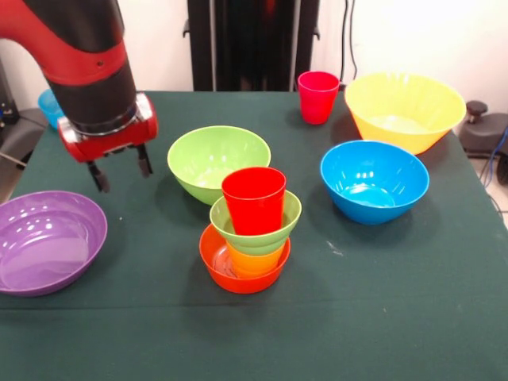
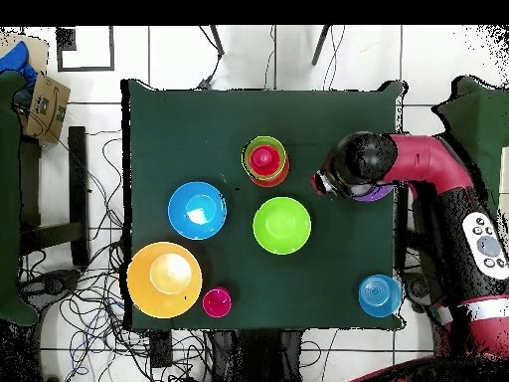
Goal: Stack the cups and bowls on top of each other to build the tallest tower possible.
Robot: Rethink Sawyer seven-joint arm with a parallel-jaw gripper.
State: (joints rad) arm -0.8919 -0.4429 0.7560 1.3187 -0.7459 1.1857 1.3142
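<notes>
1. The tower (image 1: 250,230) sat near the front-middle of the green tabletop (image 1: 397,302): small orange bowl (image 1: 238,274) at the bottom, a yellow-orange cup (image 1: 255,262) nested in it, then a small green bowl (image 1: 270,230), and a red cup (image 1: 254,200) upright on top.
2. The gripper (image 1: 121,169) hung off to the left in the front view, above the tabletop, between the purple bowl (image 1: 48,238) and the big green bowl (image 1: 218,161). Its two dark fingers were spread apart and there was nothing between them, so it was released and empty.
3. The purple bowl was wide and shallow and sat at the left edge. From overhead the arm (image 2: 418,164) covered nearly all of it.
4. The big green bowl was just behind the tower, close to it, but I couldn't tell if they touched.
5. A blue bowl (image 1: 375,181) sat to the right of the tower, clearly apart from it.
6. The large yellow bowl (image 1: 405,109) was in the far right corner, with the pink-magenta cup (image 1: 317,97) upright just to its left.
7. A second, smaller blue bowl (image 2: 380,294) showed properly in the overhead view, alone in a corner. In the front view it only peeked out behind the arm.
</notes>
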